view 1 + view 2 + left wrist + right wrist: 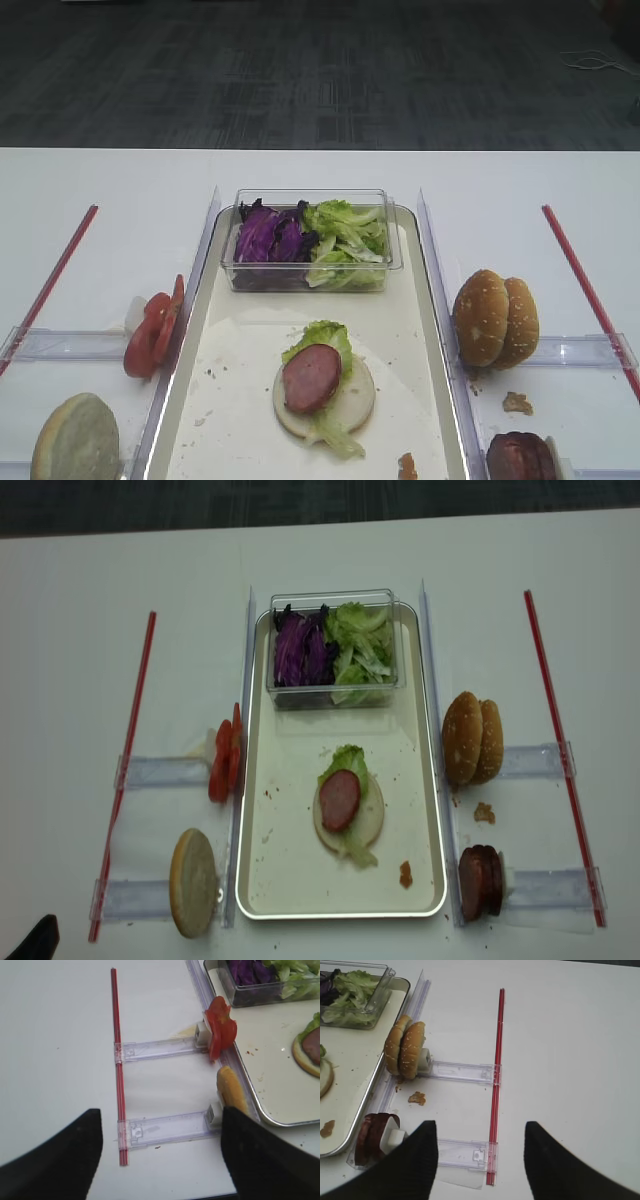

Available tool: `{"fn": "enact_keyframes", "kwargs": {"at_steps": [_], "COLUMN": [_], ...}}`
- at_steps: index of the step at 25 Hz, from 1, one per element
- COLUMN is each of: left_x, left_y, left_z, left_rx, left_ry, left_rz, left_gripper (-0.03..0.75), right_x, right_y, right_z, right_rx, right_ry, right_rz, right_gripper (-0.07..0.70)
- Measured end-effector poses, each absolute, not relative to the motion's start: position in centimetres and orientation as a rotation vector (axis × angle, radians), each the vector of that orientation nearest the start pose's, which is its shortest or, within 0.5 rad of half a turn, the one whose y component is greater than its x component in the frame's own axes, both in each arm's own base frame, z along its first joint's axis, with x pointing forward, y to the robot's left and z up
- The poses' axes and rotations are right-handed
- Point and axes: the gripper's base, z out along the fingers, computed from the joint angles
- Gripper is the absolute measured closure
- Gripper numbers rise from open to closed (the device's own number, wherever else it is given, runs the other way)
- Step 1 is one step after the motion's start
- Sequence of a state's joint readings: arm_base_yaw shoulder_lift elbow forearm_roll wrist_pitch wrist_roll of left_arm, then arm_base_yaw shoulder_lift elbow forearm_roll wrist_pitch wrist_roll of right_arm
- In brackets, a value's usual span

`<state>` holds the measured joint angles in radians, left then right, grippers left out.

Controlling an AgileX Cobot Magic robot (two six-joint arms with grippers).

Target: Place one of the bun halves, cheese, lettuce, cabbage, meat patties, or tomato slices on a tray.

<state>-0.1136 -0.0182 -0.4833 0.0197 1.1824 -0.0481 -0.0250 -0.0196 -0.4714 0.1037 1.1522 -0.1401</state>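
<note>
Long silvery-rimmed tray (pixel 258 780) sits mid-table; on it a pale cream bun half (pixel 368 820) carries frilly green lettuce (pixel 349 757) and one reddish-brown meat patty (pixel 340 800). Clear plastic box (pixel 333 598) at the tray's far end holds purple cabbage (pixel 300 650) and more lettuce. Right gripper (pixel 481 1152) hovers with jaws spread wide, holding nothing, over the table beside standing patties (pixel 370 1135). Left gripper (pixel 160 1152) likewise gapes, empty, near red tomato slices (pixel 220 1032).
</note>
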Motion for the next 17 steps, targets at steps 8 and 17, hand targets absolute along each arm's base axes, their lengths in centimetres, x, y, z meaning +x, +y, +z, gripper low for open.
{"fn": "enact_keyframes", "kwargs": {"at_steps": [8,17], "left_x": [-1.11,-1.11], "left_y": [0.29,0.29], "left_z": [26.3,26.3], "left_rx": [0.069,0.069], "left_ry": [2.164,2.164], "left_rz": [-0.069,-0.069], "left_gripper": [0.242,0.242], "right_x": [-0.88,-0.88], "right_y": [0.89,0.89], "right_z": [26.24,26.24], "right_rx": [-0.134,-0.134], "right_ry": [2.136,2.136], "right_rz": [0.031,0.031], "right_gripper": [0.219,0.219]}}
